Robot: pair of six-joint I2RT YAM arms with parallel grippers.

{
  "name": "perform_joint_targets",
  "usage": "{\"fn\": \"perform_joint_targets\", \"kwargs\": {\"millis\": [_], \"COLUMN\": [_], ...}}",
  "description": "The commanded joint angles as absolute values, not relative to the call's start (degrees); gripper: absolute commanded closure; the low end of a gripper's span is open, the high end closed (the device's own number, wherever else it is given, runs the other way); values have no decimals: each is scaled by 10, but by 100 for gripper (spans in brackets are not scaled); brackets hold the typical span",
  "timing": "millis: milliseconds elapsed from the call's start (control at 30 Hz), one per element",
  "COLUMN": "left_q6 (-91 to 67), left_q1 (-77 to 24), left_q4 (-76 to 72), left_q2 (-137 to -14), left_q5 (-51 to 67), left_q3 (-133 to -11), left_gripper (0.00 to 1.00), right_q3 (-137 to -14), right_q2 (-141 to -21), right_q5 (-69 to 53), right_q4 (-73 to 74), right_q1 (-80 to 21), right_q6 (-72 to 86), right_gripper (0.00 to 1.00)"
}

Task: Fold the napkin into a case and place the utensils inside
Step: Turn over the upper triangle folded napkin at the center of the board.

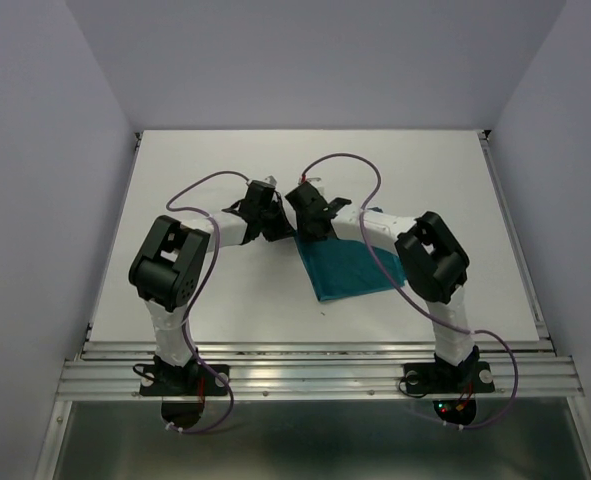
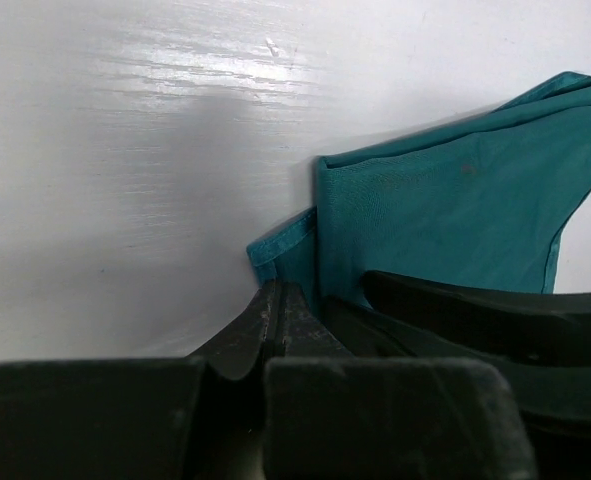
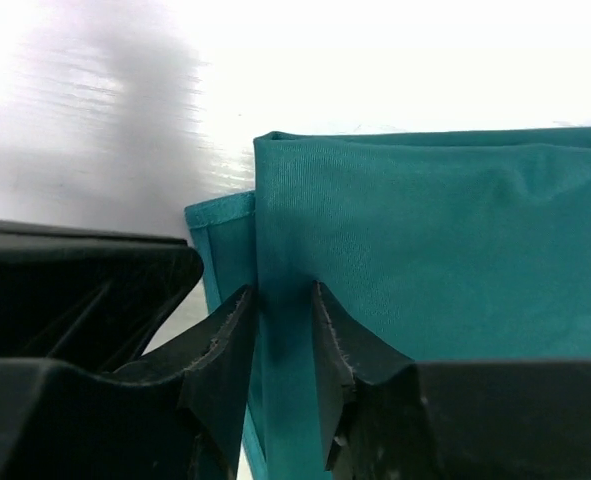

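"Two grippers at one corner: status?"
"Left gripper (image 2: 277, 300) is clenched tight just beside the lower layer; a nip cannot be confirmed. Right gripper (image 3: 282, 300) stands astride the folded edge, jaws part-open with cloth between them; a firm pinch cannot be confirmed. The napkin (image 1: 350, 272) lies on the table (image 1: 225, 300), right of centre, running back from both grippers towards the right arm's base."
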State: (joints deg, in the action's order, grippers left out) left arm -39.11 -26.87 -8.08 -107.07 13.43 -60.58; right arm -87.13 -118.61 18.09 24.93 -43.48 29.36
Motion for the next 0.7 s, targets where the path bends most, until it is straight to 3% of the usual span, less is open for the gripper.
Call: {"fn": "perform_joint_targets", "kwargs": {"millis": [0, 267, 667], "left_q6": [-396, -396, -396], "left_q1": [-265, -263, -258], "left_q4": [-99, -103, -100], "left_q2": [-1069, -1098, -1131], "left_q5": [145, 147, 148], "left_q3": [-617, -616, -621], "left_gripper": [100, 100, 100], "right_q3": [-900, -890, -859], "right_q2": [-1202, -1192, -1135], "right_q5": [194, 206, 195], "right_q4": [230, 224, 209], "right_q1": [-435, -435, -435], "right_q6": [295, 298, 290], "right_gripper": [67, 90, 93]}}
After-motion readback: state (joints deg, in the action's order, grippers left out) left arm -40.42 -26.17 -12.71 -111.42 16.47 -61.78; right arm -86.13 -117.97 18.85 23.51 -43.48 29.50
